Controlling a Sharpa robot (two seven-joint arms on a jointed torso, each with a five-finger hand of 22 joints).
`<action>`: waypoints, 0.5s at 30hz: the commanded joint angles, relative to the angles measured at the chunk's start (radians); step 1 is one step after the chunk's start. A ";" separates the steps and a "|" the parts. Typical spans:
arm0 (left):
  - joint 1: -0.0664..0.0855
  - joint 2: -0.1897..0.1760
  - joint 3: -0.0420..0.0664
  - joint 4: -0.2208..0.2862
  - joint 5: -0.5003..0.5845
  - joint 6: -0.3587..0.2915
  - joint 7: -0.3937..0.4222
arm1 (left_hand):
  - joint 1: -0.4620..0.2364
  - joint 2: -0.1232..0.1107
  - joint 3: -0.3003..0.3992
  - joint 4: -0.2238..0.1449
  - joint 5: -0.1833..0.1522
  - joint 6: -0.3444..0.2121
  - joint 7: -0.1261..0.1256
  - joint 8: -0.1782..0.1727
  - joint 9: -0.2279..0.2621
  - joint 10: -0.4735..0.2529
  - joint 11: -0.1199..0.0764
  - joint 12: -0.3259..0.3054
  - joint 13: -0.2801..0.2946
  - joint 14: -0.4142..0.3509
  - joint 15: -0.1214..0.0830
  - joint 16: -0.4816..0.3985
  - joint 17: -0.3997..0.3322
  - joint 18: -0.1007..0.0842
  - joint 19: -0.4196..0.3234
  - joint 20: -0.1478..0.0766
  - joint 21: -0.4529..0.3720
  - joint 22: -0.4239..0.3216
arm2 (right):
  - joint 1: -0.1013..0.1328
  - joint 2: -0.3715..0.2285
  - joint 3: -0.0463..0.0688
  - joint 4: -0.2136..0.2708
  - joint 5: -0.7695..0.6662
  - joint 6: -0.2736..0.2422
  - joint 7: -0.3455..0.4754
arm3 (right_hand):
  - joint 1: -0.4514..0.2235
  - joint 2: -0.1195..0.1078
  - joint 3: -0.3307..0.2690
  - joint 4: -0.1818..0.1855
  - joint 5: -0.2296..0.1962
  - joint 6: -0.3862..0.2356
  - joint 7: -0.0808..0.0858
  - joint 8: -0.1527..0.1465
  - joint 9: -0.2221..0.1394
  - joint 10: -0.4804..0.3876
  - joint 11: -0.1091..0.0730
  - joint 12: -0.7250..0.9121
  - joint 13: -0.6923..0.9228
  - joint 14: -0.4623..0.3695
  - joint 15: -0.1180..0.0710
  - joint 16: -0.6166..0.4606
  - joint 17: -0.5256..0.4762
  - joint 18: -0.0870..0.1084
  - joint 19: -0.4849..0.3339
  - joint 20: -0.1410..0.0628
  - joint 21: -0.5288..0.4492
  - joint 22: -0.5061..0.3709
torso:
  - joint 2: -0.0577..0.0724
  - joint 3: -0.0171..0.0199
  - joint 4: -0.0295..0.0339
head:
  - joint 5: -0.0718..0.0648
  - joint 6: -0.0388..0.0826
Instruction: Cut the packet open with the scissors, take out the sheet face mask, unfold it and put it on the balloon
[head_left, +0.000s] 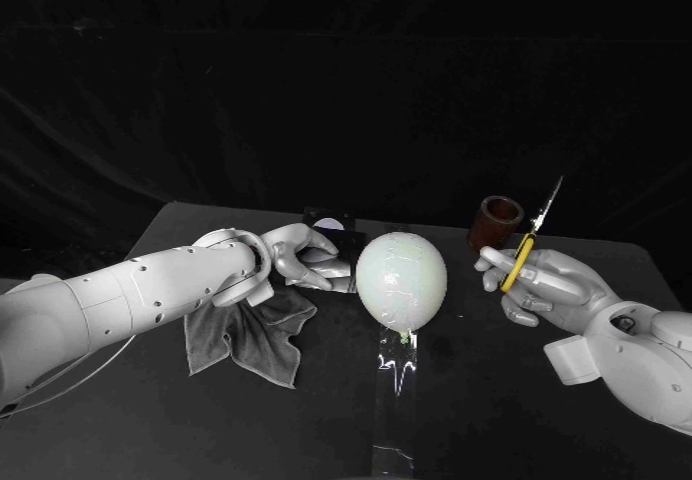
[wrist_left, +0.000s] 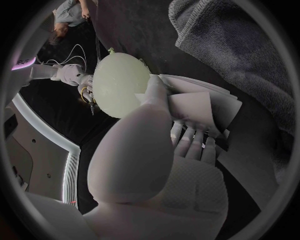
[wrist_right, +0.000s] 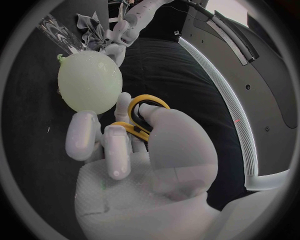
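the balloon (head_left: 401, 278) sits upright on a clear stand (head_left: 392, 375) mid-table, and everything else is placed from it. just to the balloon's left the left hand (head_left: 296, 258) is open around the packet (wrist_left: 206, 105), not yet gripping it: in the left wrist view the thumb and fingers are still apart with the flat pale pack between them, its free edge close to the balloon's skin. to the balloon's right, a little apart from it, the right hand (head_left: 555, 290) is closed round the yellow loops of the scissors (head_left: 526, 250), blades pointing up and away from the balloon. a grey cloth (head_left: 245, 335) lies on the table to the balloon's lower left, and a brown cup (head_left: 498, 218) stands behind it to the right. whether the packet has been cut yet cannot be told. judging by its look, the packet is light, thin and floppy, probably slick foil, so it should be pinched firmly near one end with the strip to be cut standing free and taut. the mask inside is likely wet, limp and easy to tear; it would be best taken by an edge and eased open rather than pulled. the balloon is very light and fragile, liable to tip or burst, so the blade points belong well away from it and the mask should be laid on gently.
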 joint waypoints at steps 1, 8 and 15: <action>-0.023 0.001 -0.017 -0.003 0.057 0.132 -0.081 | -0.001 0.020 0.004 -0.004 0.002 0.014 0.072 0.008 0.003 0.012 -0.003 0.004 0.000 0.000 -0.002 0.000 0.000 0.017 0.006 0.007 0.006 0.002 | 0.000 0.001 0.000 0.000 -0.015 0.009 0.007 | 0.037 0.035 0.001 -0.003 -0.003 0.008 -0.001 -0.007 0.001 0.229 -0.094 0.648 0.001 0.037 -0.004 -0.006 0.000 0.009 -0.002 -0.001 -0.003 0.012 | 0.000 -0.0001 0.0005 | 0.000 0.000; -0.022 0.003 -0.017 -0.008 0.082 0.062 -0.051 | 0.013 0.201 0.073 -0.016 0.001 0.167 0.063 0.069 0.053 0.180 -0.001 0.034 0.015 0.115 0.005 0.034 0.031 0.015 0.054 0.009 0.021 0.010 | 0.000 0.004 0.000 -0.003 -0.016 0.009 0.008 | 0.039 0.034 0.000 -0.006 -0.003 0.009 -0.002 -0.008 0.001 0.229 -0.095 0.648 0.001 0.037 -0.004 -0.006 -0.001 0.009 -0.001 -0.001 -0.002 0.013 | -0.001 0.0004 0.0006 | -0.001 0.002; -0.021 0.010 -0.016 -0.024 0.093 -0.065 0.011 | 0.059 0.300 0.144 -0.018 0.002 0.261 0.028 0.109 0.060 0.355 -0.008 0.062 0.024 0.236 0.005 0.069 0.061 0.015 0.096 0.009 0.035 0.016 | 0.000 0.009 0.000 -0.013 -0.017 0.008 0.008 | 0.039 0.034 0.000 -0.006 -0.003 0.009 -0.002 -0.008 0.001 0.229 -0.095 0.648 0.001 0.037 -0.004 -0.006 -0.001 0.009 -0.001 -0.001 -0.002 0.013 | -0.001 -0.0001 -0.0001 | -0.002 0.010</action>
